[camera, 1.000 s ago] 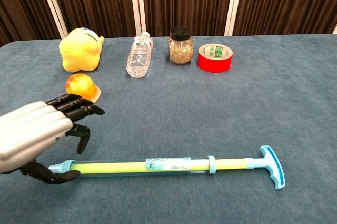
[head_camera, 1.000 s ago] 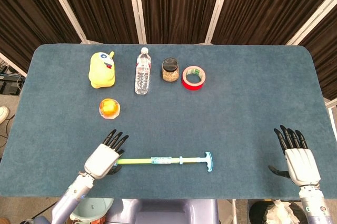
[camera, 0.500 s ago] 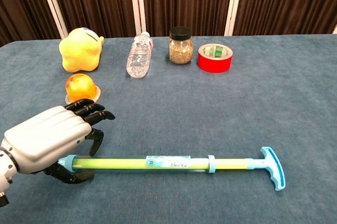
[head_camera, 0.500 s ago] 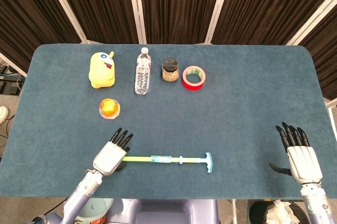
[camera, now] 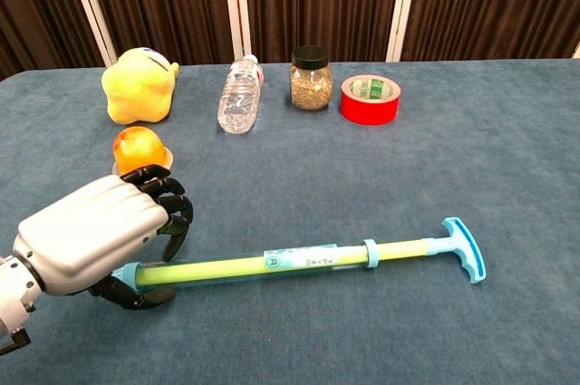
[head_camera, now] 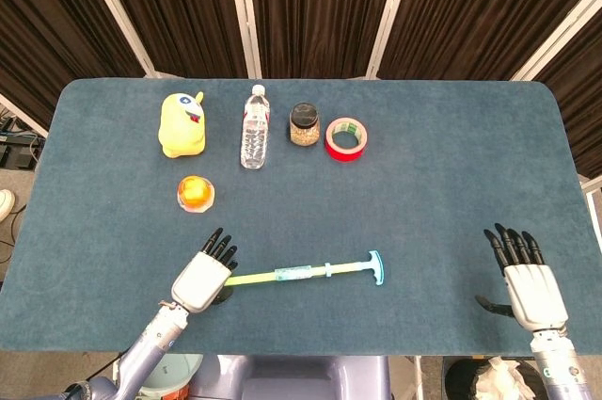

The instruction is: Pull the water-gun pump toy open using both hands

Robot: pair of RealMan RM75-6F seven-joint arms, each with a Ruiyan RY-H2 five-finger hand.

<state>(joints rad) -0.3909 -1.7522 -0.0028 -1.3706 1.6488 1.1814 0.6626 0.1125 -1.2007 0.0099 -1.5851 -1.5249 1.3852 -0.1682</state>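
Step in hand, by judgement: first grasp, with the pull itself not yet begun.

Water-gun pump toy (camera: 299, 258) lying on blue table (head_camera: 433, 174), near edge, left of centre. Long green barrel running left to right, tilted slightly so the T-handle (camera: 462, 249) end sits a little farther than the left end. Handle free, nothing on it.

Left hand (camera: 95, 235) over the barrel's left end, fingers (camera: 168, 208) curled down on the far side, thumb underneath on the near side. Wrapped around the tube and apparently gripping it; how firmly, impossible to tell.

Right hand (head_camera: 529, 278) well apart at the near right edge, seen only in the head view. Fingers spread, holding nothing.

Far side of table, left to right: yellow plush toy (camera: 138, 86), water bottle (camera: 239, 95) lying down, lidded jar (camera: 310, 79), red tape roll (camera: 369, 100). Orange ball (camera: 141, 149) just beyond the left hand, close to the knuckles.

Next move, by judgement: right hand across to the T-handle, fingers closed around the crossbar. Then left holding the barrel fixed, right drawing rightward along the tube's axis.

Risks: pull off-axis, rod jamming; loose left grip, whole toy sliding.
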